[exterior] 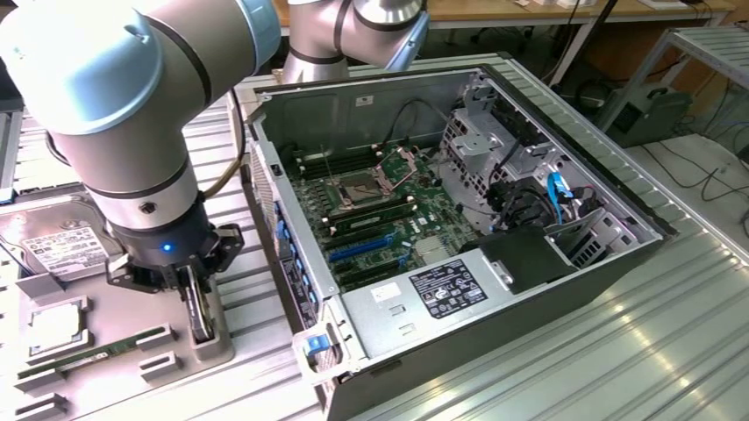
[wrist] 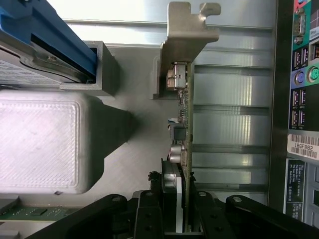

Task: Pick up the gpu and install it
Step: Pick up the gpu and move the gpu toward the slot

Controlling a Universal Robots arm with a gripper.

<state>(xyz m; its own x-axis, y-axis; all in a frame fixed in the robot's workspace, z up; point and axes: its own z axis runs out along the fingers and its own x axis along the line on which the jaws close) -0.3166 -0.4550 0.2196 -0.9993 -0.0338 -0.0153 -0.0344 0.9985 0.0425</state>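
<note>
On the exterior view's left, the robot arm (exterior: 111,114) reaches down over a grey tray (exterior: 129,303) that holds loose computer parts. The gripper (exterior: 196,309) hangs at the tray's edge nearest the computer case (exterior: 351,114), and it is closed on the gpu (exterior: 203,323). The card stands on its long edge at a raised grey block (exterior: 210,346) of the tray. Whether it has been lifted clear of the block cannot be told.

In the wrist view the gripper (wrist: 177,219) has its black fingers (wrist: 149,216) one on each side of the gpu (wrist: 182,119), pressed against its two faces. The card's thin edge faces the camera. Its silver bracket (wrist: 188,37) is at the end away from the gripper, just beside a slotted grey post (wrist: 157,74). A rounded grey block (wrist: 45,139) lies to one side of the card, and the case's back panel with its ports (wrist: 304,94) lies to the other.

Elsewhere on the tray, in the exterior view, are a hard drive (exterior: 59,241) with a white label, a processor (exterior: 53,323) and a narrow green memory stick (exterior: 70,358). The case lies open on its side on a ribbed metal table (exterior: 562,351). Its motherboard (exterior: 374,219) is exposed, with blue slots (exterior: 357,250) near the edge closest to the tray.
</note>
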